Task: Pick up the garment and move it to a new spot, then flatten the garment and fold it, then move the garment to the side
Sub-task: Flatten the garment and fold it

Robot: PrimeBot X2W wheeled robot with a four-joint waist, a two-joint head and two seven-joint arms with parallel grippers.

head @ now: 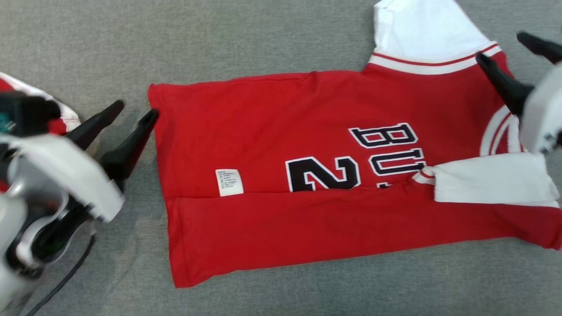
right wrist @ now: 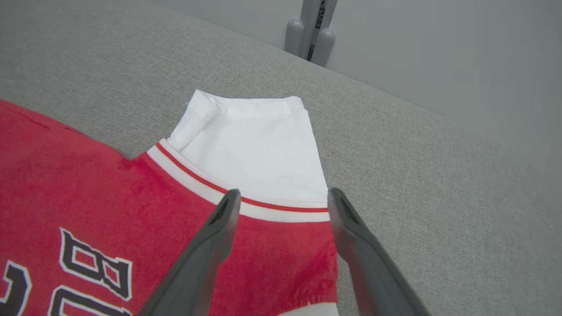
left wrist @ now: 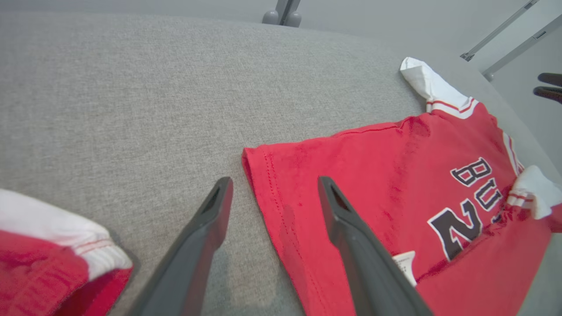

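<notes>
The garment (head: 272, 131) is a red jersey with white sleeves and black lettering, lying flat on the grey fabric surface with its near long edge folded over. One white sleeve (head: 426, 30) sticks out at the far side, and the other (head: 487, 177) lies folded onto the body. My left gripper (head: 137, 108) stands open at the hem's far left corner, its fingers either side of the hem edge (left wrist: 274, 181), holding nothing. Over the right shoulder seam my right gripper (head: 501, 45) is open and empty, just above the red cloth below the sleeve's striped band (right wrist: 283, 193).
Another red and white piece of clothing (head: 44, 109) lies bunched at the far left, beside my left arm (left wrist: 52, 245). The surface's far edge runs close behind the jersey, with a grey metal post (right wrist: 311, 30) past it.
</notes>
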